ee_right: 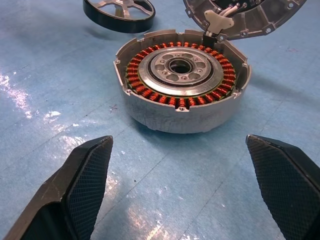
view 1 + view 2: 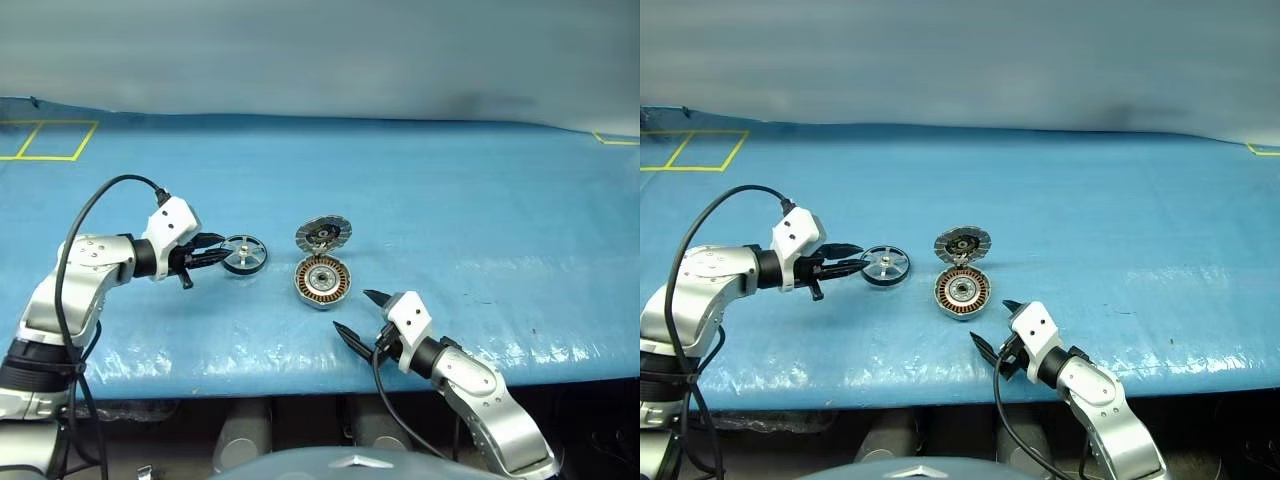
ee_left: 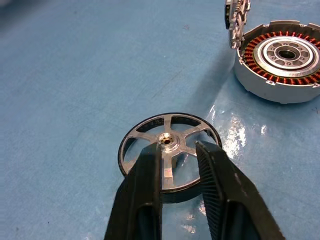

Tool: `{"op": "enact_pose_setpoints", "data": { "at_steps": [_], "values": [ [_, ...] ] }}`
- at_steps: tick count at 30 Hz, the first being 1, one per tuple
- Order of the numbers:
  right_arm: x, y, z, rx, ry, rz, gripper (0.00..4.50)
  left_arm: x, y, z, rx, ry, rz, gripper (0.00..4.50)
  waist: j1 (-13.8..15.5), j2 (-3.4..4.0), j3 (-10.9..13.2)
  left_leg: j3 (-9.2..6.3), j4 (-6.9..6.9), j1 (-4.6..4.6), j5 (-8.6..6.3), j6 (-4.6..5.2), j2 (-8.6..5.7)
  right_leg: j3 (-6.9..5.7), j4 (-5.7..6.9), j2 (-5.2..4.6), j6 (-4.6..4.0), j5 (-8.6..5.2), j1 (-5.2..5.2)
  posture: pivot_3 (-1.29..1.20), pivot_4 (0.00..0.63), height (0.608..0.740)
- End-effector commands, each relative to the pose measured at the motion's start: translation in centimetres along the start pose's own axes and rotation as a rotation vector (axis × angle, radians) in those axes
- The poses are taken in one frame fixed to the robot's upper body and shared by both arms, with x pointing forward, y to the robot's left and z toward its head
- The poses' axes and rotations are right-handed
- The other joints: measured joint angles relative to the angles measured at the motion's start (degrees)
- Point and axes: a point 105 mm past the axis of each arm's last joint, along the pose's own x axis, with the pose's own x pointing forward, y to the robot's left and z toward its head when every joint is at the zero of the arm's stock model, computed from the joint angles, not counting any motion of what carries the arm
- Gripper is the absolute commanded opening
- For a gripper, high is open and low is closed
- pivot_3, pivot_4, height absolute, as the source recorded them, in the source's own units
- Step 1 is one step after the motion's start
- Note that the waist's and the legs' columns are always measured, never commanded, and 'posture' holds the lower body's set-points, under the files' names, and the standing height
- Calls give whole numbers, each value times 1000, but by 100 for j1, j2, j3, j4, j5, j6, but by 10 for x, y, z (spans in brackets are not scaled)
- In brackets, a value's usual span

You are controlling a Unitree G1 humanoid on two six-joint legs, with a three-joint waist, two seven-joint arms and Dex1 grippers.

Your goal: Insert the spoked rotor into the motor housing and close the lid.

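The spoked rotor (image 2: 243, 254) lies on the blue table to the left of the motor housing (image 2: 322, 282). My left gripper (image 2: 222, 250) reaches it from the left. In the left wrist view its fingers (image 3: 145, 185) straddle one spoke of the rotor (image 3: 170, 150), slightly parted, with a gap on each side. Copper windings show inside the housing (image 1: 182, 80), and the lid (image 2: 323, 236) stands up from its far edge. Just in front of the housing, my right gripper (image 2: 353, 311) points at it, wide open and empty.
A blue plastic sheet (image 2: 480, 220) covers the table, whose front edge runs just behind my right gripper. Yellow tape lines (image 2: 50, 140) mark the far left corner, and another (image 2: 615, 140) marks the far right. A black cable (image 2: 85, 215) loops over my left arm.
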Motion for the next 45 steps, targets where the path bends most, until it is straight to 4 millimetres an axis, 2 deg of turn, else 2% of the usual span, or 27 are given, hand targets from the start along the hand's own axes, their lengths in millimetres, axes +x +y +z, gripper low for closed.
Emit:
{"op": "enact_pose_setpoints", "data": {
  "at_steps": [1, 11, 14, 17, 26, 36, 45],
  "values": [
    [1, 1, 8, -6, -34, 4, 4500, 1, 5, 10, 69, 1, -33, 1884, 4, 0, 0, 0, 0, 0, 0, 0, 0, 0, 0, 1, 0, 0, 0, 0, 150, 740],
    [3, 1, 8, -6, -41, -5, 4500, 20, 20, 15, 138, 127, -172, 1884, -16, -4, 2, 4, 3, 0, 0, 0, 0, 0, 4, 3, 0, 0, 1, 0, 150, 740],
    [1, 1, 8, 0, -42, -19, 4500, 24, 25, 19, 165, 149, -201, 2434, -20, -5, 3, 4, 3, -1, 0, 0, 0, 1, 4, 4, 1, 0, 0, 0, 150, 740],
    [0, 2, 7, 4, -42, -27, 4500, 26, 27, 18, 202, 182, -223, 3422, -23, -5, 3, 4, 3, -2, 0, 0, 0, 1, 4, 4, 1, 0, 0, 0, 150, 740],
    [2, 2, 7, 8, -47, -34, 4500, 30, 28, 17, 258, 302, -324, 3422, -25, -6, 3, 4, 9, -2, 0, 1, 0, 2, 9, 4, 1, 0, 1, 0, 150, 740],
    [1, 2, 5, 22, -52, -54, 4500, 38, 31, 19, 278, 344, -367, 3422, -27, -6, 3, 4, 11, -3, 0, 1, 0, 2, 10, 5, 1, 0, 1, 0, 150, 740],
    [-1, 2, 4, 25, -53, -71, 4500, 40, 30, 7, 271, 398, -397, 3422, -41, -7, 4, 4, 16, -4, 0, 1, 0, 2, 13, 5, 2, 1, 1, 0, 150, 740]
  ]
}}
